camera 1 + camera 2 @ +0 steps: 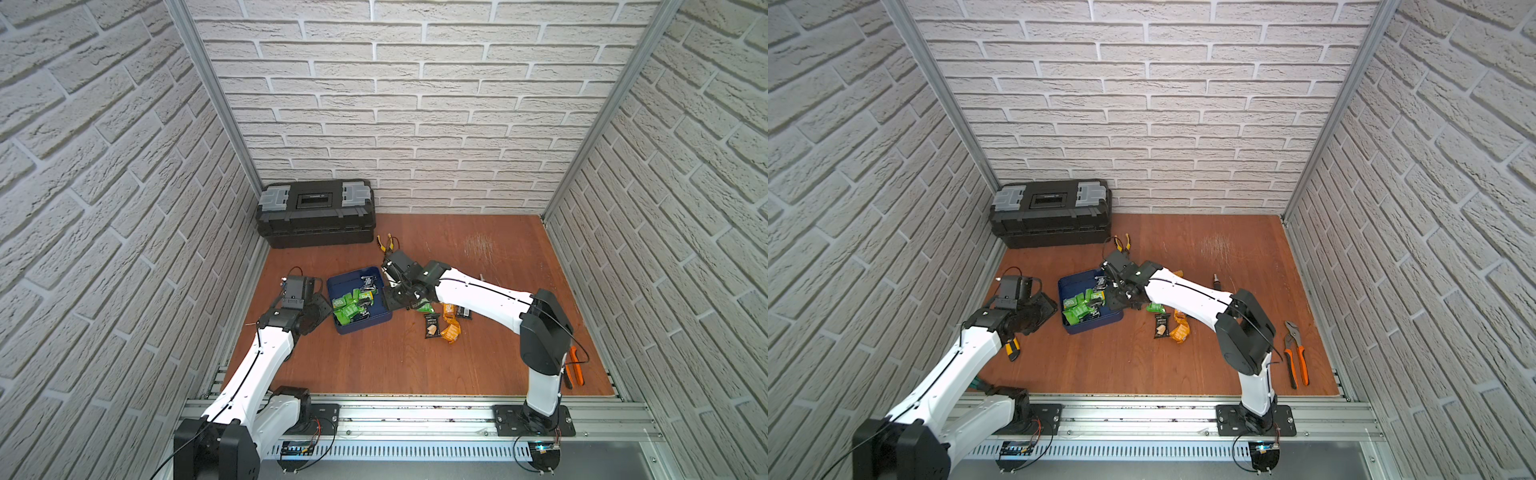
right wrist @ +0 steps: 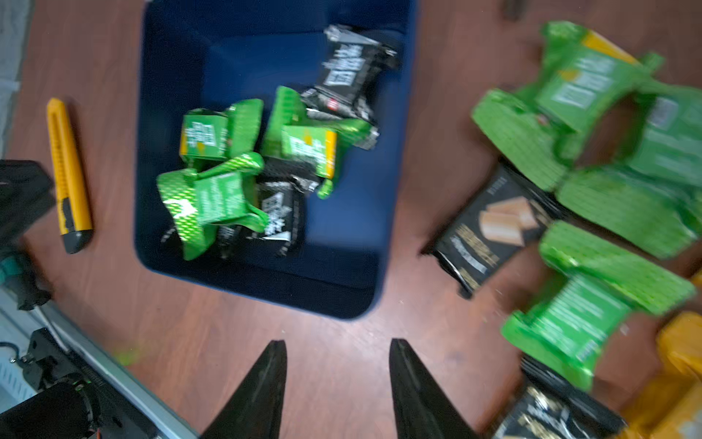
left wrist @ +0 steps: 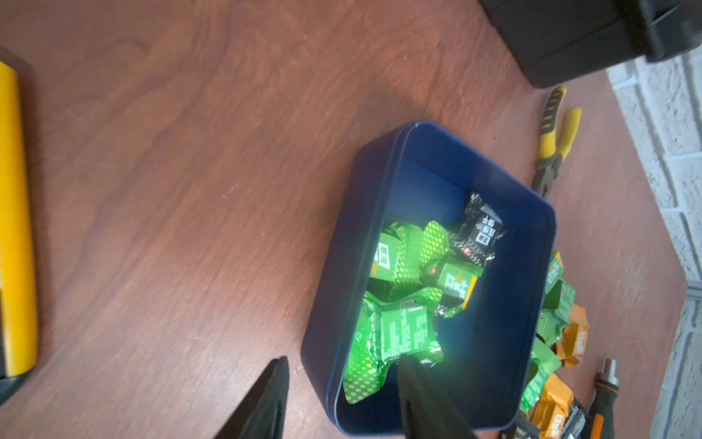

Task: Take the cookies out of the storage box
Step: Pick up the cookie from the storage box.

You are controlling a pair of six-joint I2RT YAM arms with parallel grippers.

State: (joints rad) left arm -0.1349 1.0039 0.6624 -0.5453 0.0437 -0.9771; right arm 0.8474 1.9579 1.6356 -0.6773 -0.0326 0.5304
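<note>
The wooden table (image 1: 415, 365) carries a black toolbox (image 1: 316, 214) against the back wall. In front of it sits the navy storage box (image 1: 347, 284), partly filled — green and black cookies (image 3: 399, 327) bunch toward one end. The left gripper (image 3: 343, 363) is spread, one finger outside the box's wall, the other inside over the cookies. The right gripper (image 2: 338, 342) is spread too, holding nothing, above bare wood just beside the box. More packets (image 1: 451, 330) — green, orange, black — lie on the table on the right arm's side. Orange-handled pliers (image 1: 1296, 357) lie near that arm's base, yellow-handled pliers (image 1: 388, 243) by the toolbox, a yellow utility knife (image 2: 68, 175) beside the box.
</note>
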